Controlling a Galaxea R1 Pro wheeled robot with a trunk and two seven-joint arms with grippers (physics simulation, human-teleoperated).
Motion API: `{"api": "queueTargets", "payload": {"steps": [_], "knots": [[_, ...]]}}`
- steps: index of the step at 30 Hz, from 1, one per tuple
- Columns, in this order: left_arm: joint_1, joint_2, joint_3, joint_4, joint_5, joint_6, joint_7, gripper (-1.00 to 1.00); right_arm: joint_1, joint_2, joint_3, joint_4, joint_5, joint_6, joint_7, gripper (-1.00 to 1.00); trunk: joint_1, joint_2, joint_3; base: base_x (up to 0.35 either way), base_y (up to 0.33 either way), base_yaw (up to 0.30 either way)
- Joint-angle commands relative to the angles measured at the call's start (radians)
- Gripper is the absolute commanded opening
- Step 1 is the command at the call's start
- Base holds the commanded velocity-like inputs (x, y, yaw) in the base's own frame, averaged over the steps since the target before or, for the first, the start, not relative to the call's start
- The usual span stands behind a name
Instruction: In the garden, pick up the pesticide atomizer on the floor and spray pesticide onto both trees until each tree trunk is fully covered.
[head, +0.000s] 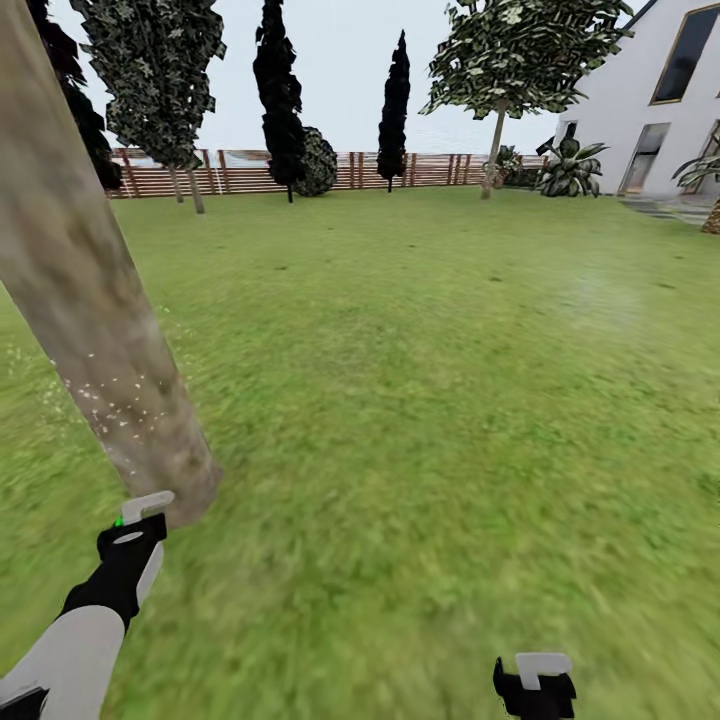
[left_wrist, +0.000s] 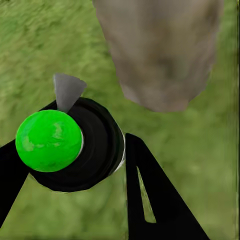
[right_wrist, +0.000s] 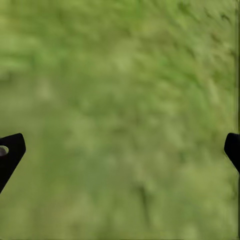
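Blurry lawn (head: 420, 400), speckled trunk (head: 90, 330) top cropped, left gripper (left_wrist: 75, 165) pinching atomizer (left_wrist: 65, 145), right gripper (right_wrist: 120, 150) spread.

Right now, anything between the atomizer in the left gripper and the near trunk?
Nothing visible. The left gripper holds the atomizer right beside the base of the tree trunk, with only grass showing in the gap. White pesticide specks already sit on the lower trunk.

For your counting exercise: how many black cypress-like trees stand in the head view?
3: one at the top-left corner behind the trunk, one by the fence left of centre, one at centre. Others may be hidden.
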Motion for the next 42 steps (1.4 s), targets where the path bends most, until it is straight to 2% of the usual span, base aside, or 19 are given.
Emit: {"api": "queueTargets", "payload": {"steps": [1,13,42], "knots": [[-0.001,-0.001,0.002,-0.002,-0.011,0.007,0.000,-1.00,-0.001,0.000,-0.008,0.001,0.011,-0.003,-0.003,1.00,0.000,0.000,-0.001,0.230,-0.204,0.000],[-0.001,-0.002,0.002,-0.002,-0.011,0.007,0.000,-1.00,-0.001,0.000,-0.008,0.001,0.011,-0.003,-0.003,1.00,0.000,0.000,-0.001,0.239,-0.190,0.011],[-0.001,-0.002,0.002,0.000,-0.014,0.010,0.000,-1.00,-0.001,0.000,-0.008,0.001,0.011,-0.004,-0.004,1.00,0.000,0.000,-0.001,0.168,-0.242,0.265]]}}
